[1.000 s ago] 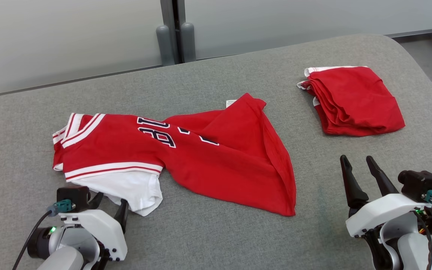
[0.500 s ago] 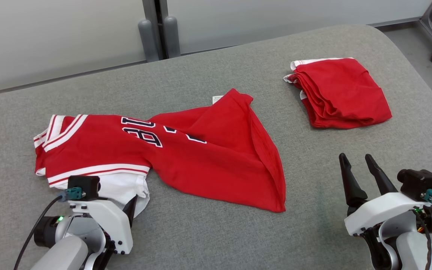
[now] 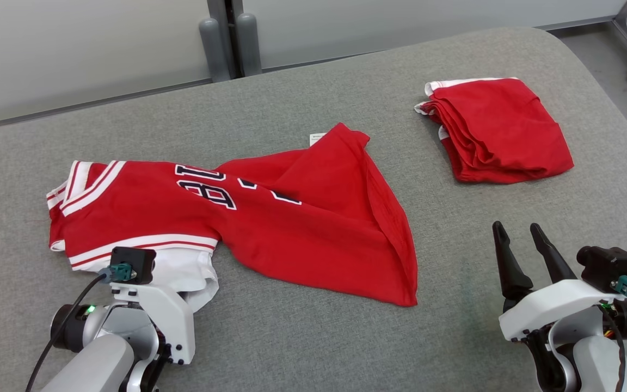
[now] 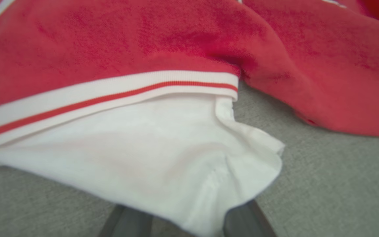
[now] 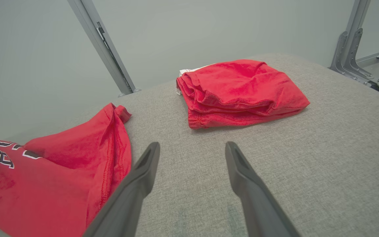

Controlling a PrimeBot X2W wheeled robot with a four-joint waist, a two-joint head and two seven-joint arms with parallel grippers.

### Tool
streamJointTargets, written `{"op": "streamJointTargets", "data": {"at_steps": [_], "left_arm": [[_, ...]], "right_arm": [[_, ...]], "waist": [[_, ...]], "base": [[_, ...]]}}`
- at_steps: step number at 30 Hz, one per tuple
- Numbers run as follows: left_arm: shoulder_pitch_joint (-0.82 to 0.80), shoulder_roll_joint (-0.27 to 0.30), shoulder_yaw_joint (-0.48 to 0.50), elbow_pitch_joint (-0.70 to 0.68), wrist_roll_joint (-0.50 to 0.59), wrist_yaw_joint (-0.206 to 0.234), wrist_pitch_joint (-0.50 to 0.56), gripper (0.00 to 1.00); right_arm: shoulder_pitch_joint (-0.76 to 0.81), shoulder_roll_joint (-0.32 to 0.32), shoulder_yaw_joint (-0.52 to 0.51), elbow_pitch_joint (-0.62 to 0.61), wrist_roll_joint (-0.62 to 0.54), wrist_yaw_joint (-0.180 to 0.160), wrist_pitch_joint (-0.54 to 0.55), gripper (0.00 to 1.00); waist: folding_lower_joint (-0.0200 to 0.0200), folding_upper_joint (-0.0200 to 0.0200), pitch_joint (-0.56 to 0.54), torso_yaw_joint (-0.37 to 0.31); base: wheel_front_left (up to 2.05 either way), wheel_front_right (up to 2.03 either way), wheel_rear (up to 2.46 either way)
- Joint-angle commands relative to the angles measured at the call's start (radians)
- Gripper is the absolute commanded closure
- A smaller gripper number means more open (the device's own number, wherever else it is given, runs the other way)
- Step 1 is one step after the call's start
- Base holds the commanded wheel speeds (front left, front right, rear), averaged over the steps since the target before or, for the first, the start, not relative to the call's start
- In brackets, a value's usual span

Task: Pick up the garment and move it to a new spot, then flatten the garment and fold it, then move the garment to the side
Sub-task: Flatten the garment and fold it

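1. The garment [image 3: 270, 228], a red jersey with dark lettering and white-striped trim, lay spread and rumpled across the middle of the grey surface [image 3: 313, 337].
2. Its white sleeve [image 3: 188, 275] stuck out at the near left edge, just in front of the left gripper [image 4: 186, 225].
3. In the left wrist view that gripper's fingers [image 4: 245, 220] stood apart at their roots, but the sleeve covered their tips, so we could not tell whether they pinched the cloth.
4. The right gripper [image 3: 516, 226] hung over bare surface at the near right, its fingers spread wide and holding nothing.
5. A folded red garment [image 3: 501, 130] sat at the far right, well apart from the jersey.
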Motion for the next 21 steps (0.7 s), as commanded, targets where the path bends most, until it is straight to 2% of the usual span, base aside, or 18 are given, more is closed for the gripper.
{"op": "streamJointTargets", "data": {"at_steps": [1, 9, 21], "left_arm": [[-0.005, 0.005, 0.000, 0.003, 0.004, 0.008, -0.005, 1.00], [0.042, 0.012, 0.011, -0.078, -0.012, 0.025, -0.032, 1.00], [0.191, 0.077, 0.065, -0.241, -0.061, 0.105, -0.046, 1.00]], "right_arm": [[-0.007, -0.004, -0.003, 0.002, 0.002, 0.000, -0.007, 0.00], [0.010, -0.006, -0.011, 0.013, 0.001, 0.000, -0.009, 0.00], [0.038, -0.016, -0.031, -0.007, -0.010, 0.000, 0.012, 0.00]], "waist": [[0.0000, -0.0001, -0.003, 0.006], [0.0000, -0.0001, -0.045, 0.053], [0.0000, -0.0001, -0.096, 0.174]], "base": [[0.00, 0.00, 0.00], [0.00, 0.00, 0.00], [0.00, 0.00, 0.00]]}}
